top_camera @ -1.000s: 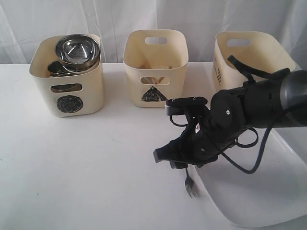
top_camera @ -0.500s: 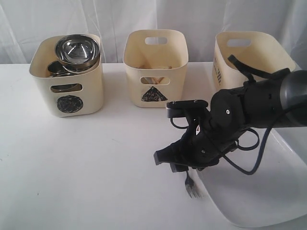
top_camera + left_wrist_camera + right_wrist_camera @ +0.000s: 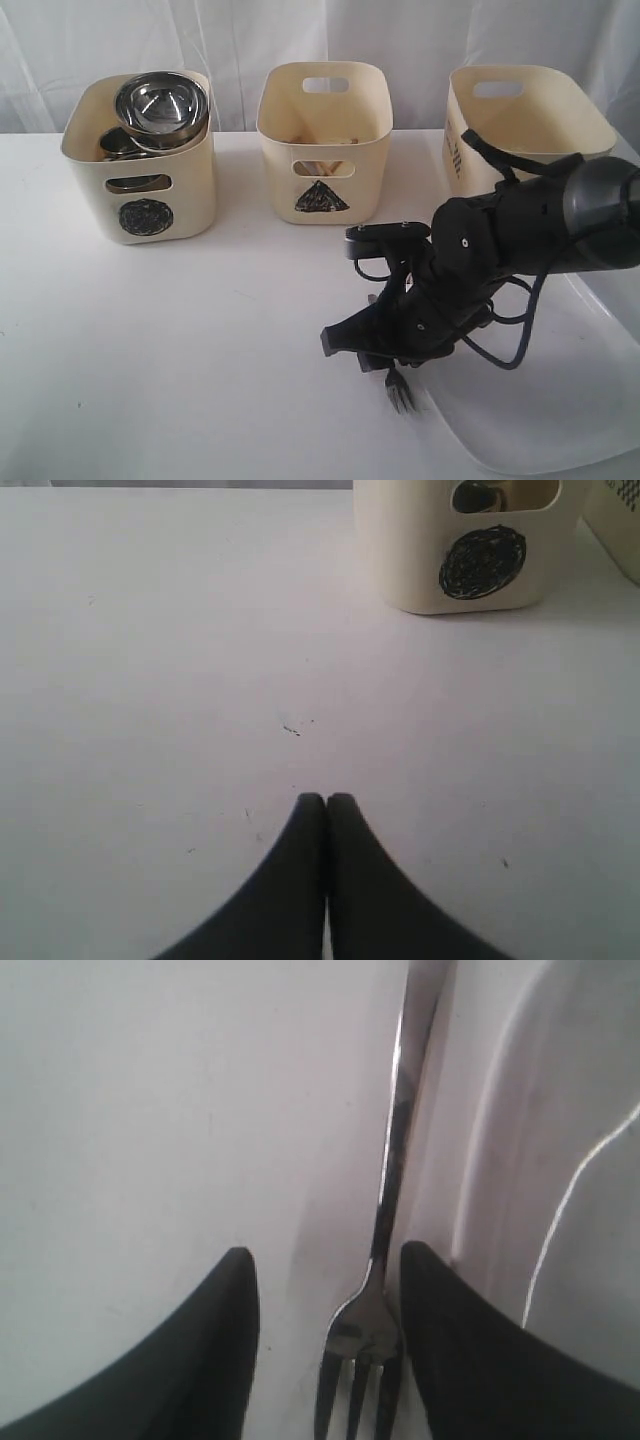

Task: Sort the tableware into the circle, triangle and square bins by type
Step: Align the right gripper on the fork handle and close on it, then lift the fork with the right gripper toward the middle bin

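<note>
Two claws: right claw (image 3: 325, 1255) nearly half open astride the fork (image 3: 385, 1220), gripping nothing, at five o'clock beside the plate (image 3: 560, 410); left claw (image 3: 326, 802) closed, empty. Ten-o'clock circle bin (image 3: 140, 175) holds a steel bowl (image 3: 160, 103); square bin (image 3: 520, 115) contents hidden.

Open table (image 3: 150, 350) fills the lower left of the frame, while the row of bins (image 3: 322, 150) blocks the top and the plate (image 3: 560, 410) and right arm (image 3: 520, 225) crowd the lower right.
</note>
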Controlling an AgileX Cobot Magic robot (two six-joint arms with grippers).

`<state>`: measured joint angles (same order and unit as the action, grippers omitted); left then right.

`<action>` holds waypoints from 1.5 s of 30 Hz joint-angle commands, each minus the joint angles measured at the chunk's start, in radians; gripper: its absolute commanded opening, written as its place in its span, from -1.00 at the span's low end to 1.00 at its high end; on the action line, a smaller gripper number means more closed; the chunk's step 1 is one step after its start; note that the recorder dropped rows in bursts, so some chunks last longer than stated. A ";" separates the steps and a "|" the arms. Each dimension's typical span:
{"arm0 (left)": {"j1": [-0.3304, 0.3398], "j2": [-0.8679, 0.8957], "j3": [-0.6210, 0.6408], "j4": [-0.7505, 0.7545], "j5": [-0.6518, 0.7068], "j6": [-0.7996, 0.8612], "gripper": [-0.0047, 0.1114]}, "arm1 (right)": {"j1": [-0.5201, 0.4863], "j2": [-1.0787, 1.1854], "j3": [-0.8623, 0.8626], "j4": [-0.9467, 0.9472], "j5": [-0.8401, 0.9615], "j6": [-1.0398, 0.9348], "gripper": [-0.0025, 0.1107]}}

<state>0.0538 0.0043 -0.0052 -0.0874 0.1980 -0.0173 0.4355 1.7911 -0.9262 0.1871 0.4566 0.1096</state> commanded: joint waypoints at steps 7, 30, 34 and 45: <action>0.003 -0.004 0.005 -0.007 -0.004 -0.004 -0.92 | -0.008 0.005 -0.005 -0.103 -0.018 0.052 -0.19; 0.003 -0.004 0.005 -0.007 -0.004 -0.004 -0.92 | -0.007 0.071 -0.090 -0.112 0.080 0.075 -0.19; 0.003 -0.004 0.005 -0.007 -0.004 -0.004 -0.92 | -0.007 0.096 -0.090 -0.112 0.087 0.075 -0.19; 0.003 -0.004 0.005 -0.007 -0.004 -0.004 -0.92 | -0.007 0.104 -0.090 -0.109 0.104 0.048 -0.78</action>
<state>0.0538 0.0043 -0.0052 -0.0874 0.1980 -0.0173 0.4355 1.8815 -1.0240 0.0734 0.5404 0.1755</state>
